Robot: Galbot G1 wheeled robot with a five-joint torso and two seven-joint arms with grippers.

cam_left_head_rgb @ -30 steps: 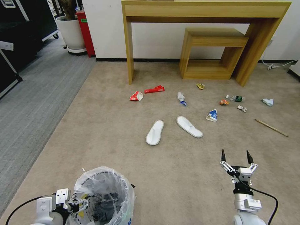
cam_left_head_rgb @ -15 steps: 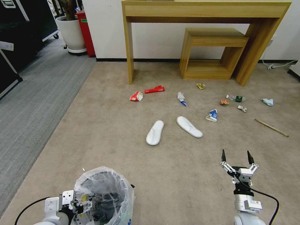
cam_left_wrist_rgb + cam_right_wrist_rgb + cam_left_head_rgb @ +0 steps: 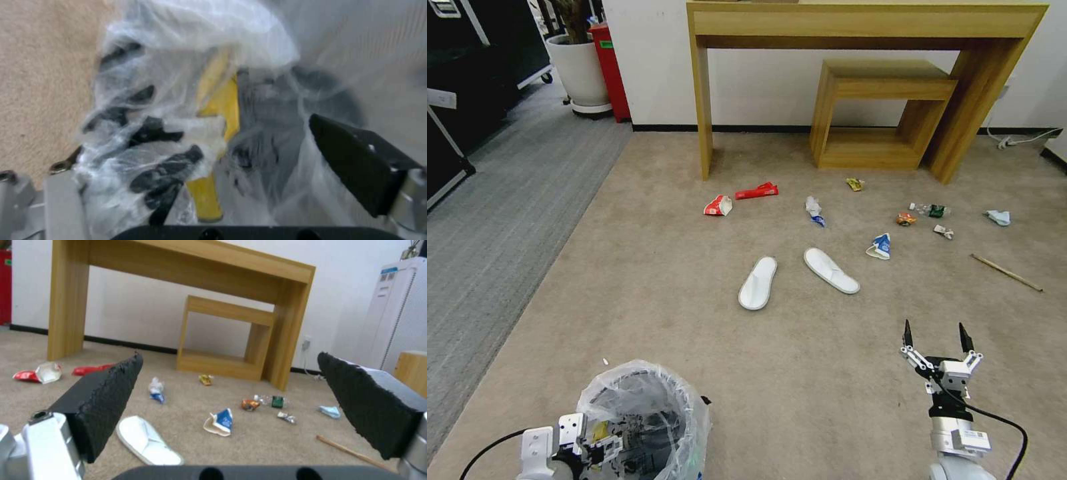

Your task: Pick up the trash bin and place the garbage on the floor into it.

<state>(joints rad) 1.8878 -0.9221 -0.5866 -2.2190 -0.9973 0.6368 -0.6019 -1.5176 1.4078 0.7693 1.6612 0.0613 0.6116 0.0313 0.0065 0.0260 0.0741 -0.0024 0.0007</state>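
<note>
While the left gripper (image 3: 602, 445) sits low at the robot's left, its jaws are open at the near rim of the trash bin (image 3: 644, 427), one finger inside the translucent plastic liner (image 3: 186, 100) and the other outside it. In the left wrist view a black fingertip (image 3: 356, 160) shows against the bag's inner side, with the crumpled film bunched over the rim between the fingers.

The right gripper (image 3: 935, 337) hangs above the beige carpet floor (image 3: 647, 287) at the robot's right, jaws spread wide and holding nothing.

The garbage lies scattered ahead on the floor, well apart from the bin. Two white slippers (image 3: 758, 283) lie nearest (side by side, toes angled apart). Beyond them are a red-white wrapper (image 3: 718, 205), a flattened red wrapper (image 3: 756, 191), a white-blue crumple (image 3: 814, 210), a blue-white packet (image 3: 880, 246), a small green-labelled bottle (image 3: 931, 211) and a pale tissue (image 3: 998, 217). A wooden stick (image 3: 1006, 273) lies farthest to the right. Behind the litter, a tall wooden table (image 3: 867, 27) stands against the wall with a lower wooden unit (image 3: 887, 107) under it.
</note>
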